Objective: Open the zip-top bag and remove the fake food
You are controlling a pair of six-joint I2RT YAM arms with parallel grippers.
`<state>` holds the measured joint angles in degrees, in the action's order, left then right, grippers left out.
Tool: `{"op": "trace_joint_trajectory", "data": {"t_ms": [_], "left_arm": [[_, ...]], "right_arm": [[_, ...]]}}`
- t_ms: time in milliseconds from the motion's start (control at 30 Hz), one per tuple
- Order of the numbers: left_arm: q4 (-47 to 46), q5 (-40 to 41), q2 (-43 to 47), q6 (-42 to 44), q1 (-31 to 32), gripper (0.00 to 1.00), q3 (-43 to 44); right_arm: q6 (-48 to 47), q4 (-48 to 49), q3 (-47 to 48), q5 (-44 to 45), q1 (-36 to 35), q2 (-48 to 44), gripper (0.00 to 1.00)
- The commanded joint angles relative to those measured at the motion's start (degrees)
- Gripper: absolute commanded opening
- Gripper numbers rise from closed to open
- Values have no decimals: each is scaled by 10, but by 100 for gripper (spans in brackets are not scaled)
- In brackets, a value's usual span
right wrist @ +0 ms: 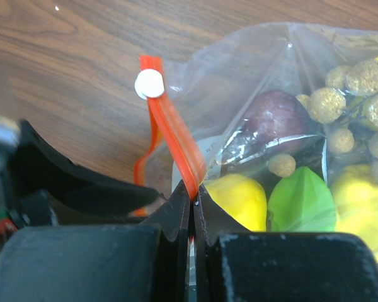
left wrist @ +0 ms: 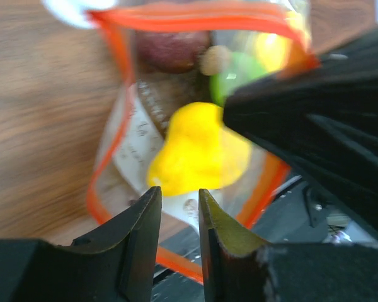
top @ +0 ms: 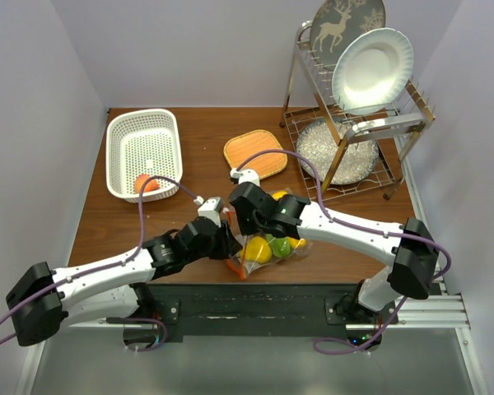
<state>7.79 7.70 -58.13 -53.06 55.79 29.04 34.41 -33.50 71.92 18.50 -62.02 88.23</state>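
Note:
The zip-top bag lies near the table's front edge with its mouth open, and its orange-red strip loops wide. Inside show a yellow pear, a green piece, a purple piece, a brown cluster and yellow lemons. My right gripper is shut on the zipper strip below its white slider; it also shows in the top view. My left gripper is narrowly open and empty, its tips just short of the pear, and it shows in the top view.
A white basket at the back left holds an orange fruit. The orange woven mat lies behind the bag. A dish rack with a white plate stands at the back right.

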Motion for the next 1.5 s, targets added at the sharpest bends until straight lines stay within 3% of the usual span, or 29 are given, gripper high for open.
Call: {"op": "trace_joint_trajectory", "data": {"t_ms": [0,67,100,267,533,700,900,1033,1100,1200,1333,1467], "left_arm": [[-64,-10,-4,-5,9,36,-12],[-69,-8,-28,6,12,40,-15],[-121,-9,-32,8,13,44,-22],[-214,-47,-92,48,13,52,-49],[-426,-97,-115,88,17,74,-136],[-455,-111,-164,116,31,79,-122],[-431,-56,-195,138,56,82,-101],[-389,-12,-200,138,66,70,-86],[-384,-9,-202,138,70,56,-87],[-398,-6,-201,135,75,49,-95],[-407,2,-200,127,80,31,-94],[-399,5,-192,119,80,8,-93]], "right_arm": [[8,-5,40,22,-12,13,0],[7,-12,56,30,-17,22,0],[7,-17,59,34,-23,25,0],[14,-24,64,41,-33,29,0],[20,-15,46,36,-46,12,0],[19,-20,59,37,-57,19,0],[21,-21,64,35,-64,18,0],[25,-22,53,43,-64,12,0],[29,-21,48,46,-64,8,0],[29,-20,45,44,-64,5,0],[28,-23,49,45,-66,5,0],[25,-27,46,59,-66,3,0]]}}
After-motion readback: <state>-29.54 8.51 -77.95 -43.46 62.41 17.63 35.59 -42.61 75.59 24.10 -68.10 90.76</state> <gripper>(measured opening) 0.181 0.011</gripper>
